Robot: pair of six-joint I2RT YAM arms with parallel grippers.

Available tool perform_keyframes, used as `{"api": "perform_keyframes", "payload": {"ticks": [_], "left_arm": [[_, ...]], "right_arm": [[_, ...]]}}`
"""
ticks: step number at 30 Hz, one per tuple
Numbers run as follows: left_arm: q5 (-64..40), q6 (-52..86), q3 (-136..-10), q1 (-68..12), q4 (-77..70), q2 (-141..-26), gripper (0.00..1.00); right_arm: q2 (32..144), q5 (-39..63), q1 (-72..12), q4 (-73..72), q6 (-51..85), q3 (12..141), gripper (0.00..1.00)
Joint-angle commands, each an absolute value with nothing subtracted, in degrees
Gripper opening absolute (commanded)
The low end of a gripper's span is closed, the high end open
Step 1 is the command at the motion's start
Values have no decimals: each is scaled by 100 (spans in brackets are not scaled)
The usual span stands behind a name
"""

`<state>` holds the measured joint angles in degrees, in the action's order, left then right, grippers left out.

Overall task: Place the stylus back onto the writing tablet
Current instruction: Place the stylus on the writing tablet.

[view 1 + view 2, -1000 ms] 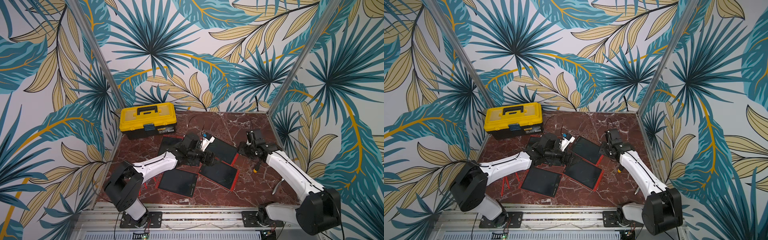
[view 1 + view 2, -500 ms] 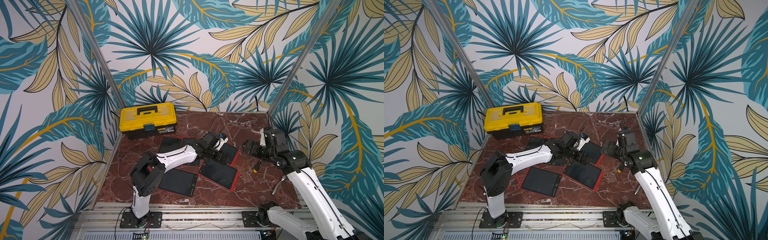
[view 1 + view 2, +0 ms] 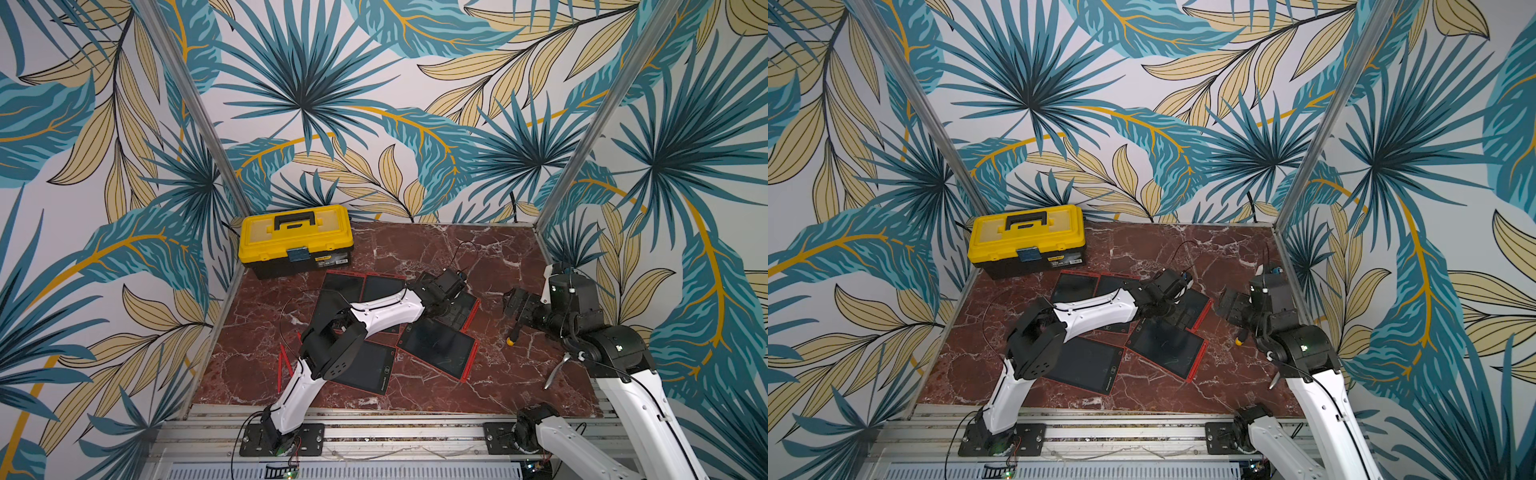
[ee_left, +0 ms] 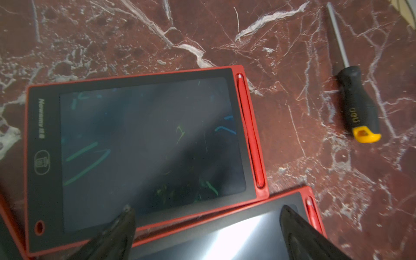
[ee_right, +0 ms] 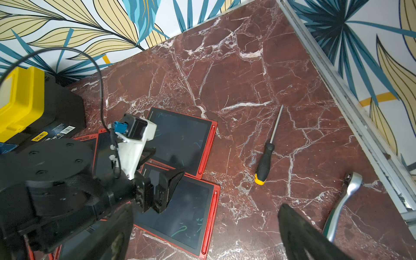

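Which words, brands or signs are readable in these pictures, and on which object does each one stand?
"Newmy" (last letters unsure), then two characters too blurred to read: dark bezel of the red-framed black writing tablet.
Bin symbol in a circle: same bezel.
"deli": black handle of the yellow-tipped screwdriver.
Yellow lettering and barcode sticker on the yellow-and-black plastic toolbox: too blurred to read.

screwdriver handle: "deli" | writing tablet bezel: brand word beginning "New", bin icon | toolbox: barcode label

Red-framed flat writing tablets are clustered on the red marble table, a yellow plastic toolbox set behind, a black-handled screwdriver laid rightward.
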<state>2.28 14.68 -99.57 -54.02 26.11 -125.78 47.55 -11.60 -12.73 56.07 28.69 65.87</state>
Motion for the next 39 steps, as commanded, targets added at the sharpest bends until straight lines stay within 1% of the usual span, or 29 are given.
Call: {"api": "perform_keyframes", "payload": {"ticks": [1,9,15,39], "left_arm": [[701,1269,-10416,-5517,2707,-12807,99],[1228,1195,-11066,-5640,2711,-13409,100],[1418,1171,-11456,-5651,2777,-13777,99],[1375,1074,-12381,-5651,3035,-14493,99]], "right_arm": [[4656,-1312,-1257,5777,2935,6538,100],[4504,-1231,-1257,5835,2953,6531,100],[4456,-1184,-1257,5852,2968,6491,99],[4500,-1101,-1257,5871,2938,6548,100]]}}
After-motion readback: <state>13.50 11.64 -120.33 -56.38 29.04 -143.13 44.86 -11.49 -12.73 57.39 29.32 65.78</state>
